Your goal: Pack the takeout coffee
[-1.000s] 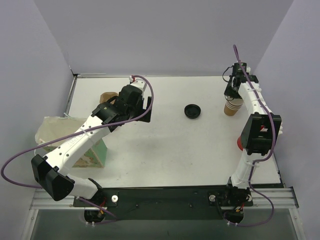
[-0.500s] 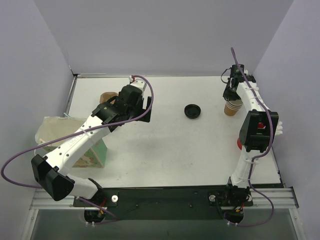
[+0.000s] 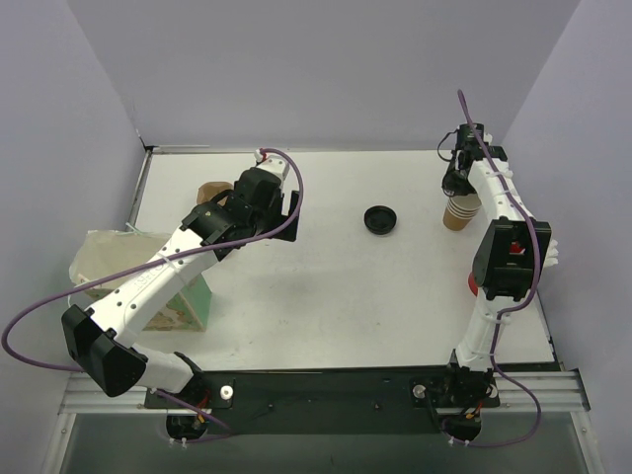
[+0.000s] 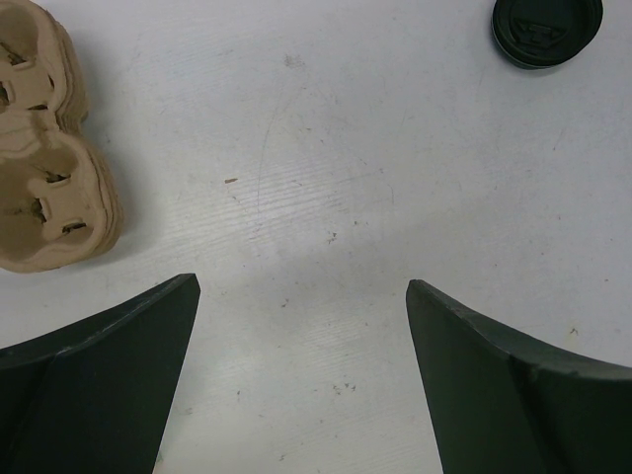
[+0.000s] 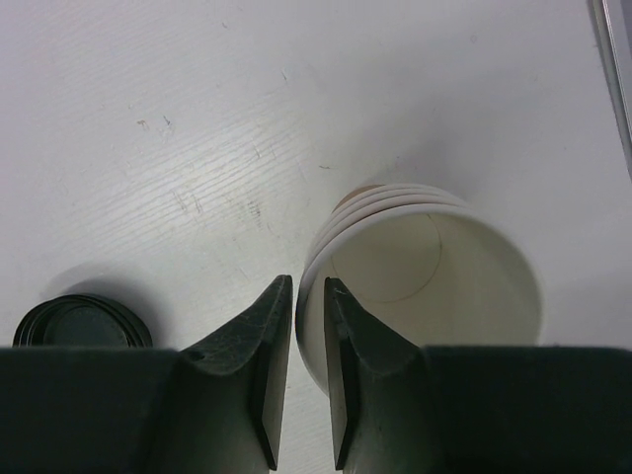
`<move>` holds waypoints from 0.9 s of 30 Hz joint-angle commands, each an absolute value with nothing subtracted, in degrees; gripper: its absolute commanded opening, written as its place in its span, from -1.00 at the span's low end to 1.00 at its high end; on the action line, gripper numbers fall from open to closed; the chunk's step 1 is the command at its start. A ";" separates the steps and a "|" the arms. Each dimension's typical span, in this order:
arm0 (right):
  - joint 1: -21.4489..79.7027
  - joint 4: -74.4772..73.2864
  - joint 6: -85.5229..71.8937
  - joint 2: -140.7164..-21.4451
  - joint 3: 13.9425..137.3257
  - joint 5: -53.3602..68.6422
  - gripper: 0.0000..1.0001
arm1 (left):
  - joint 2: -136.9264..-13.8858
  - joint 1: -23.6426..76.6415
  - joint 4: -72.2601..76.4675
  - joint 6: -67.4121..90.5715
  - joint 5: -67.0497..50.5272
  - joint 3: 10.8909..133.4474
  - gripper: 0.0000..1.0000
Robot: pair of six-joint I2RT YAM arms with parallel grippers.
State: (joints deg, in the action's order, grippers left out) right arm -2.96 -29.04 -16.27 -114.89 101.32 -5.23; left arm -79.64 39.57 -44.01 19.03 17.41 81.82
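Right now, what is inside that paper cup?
Nothing: the paper cup shows a bare white bottom. One right gripper finger reaches inside its rim; the gripper hides the near wall.

White table [image 3: 326, 296], pale lilac walls [image 3: 326, 69]

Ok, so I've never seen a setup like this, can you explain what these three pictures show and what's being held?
The left arm and right arm are robots bolted to the near edge of a white table. One picture looks down from above; the other two come from cameras on each arm's wrist. On the table sit a black lid, a tan pulp cup carrier and nested paper cups. The right tool pinches the top cup's wall, one finger inside, one outside. The left tool hangs open above bare table near the carrier, holding nothing.
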 commanded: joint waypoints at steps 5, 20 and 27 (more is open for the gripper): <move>-2.64 -31.64 -16.00 -113.82 103.18 -7.65 -0.83 | -78.84 39.20 -43.77 18.54 18.19 82.97 0.95; -0.36 -33.84 -14.33 -113.03 105.29 -12.56 -1.00 | -79.01 39.11 -43.94 18.37 18.11 83.06 0.95; 2.28 -36.39 -12.22 -114.78 108.37 -16.35 -0.94 | -79.10 39.11 -43.95 18.19 18.10 83.14 0.95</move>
State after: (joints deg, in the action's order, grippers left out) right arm 0.69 -33.87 -14.20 -114.89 105.01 -12.64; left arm -79.64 39.53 -44.03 18.87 17.56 81.82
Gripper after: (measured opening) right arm 0.021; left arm 0.975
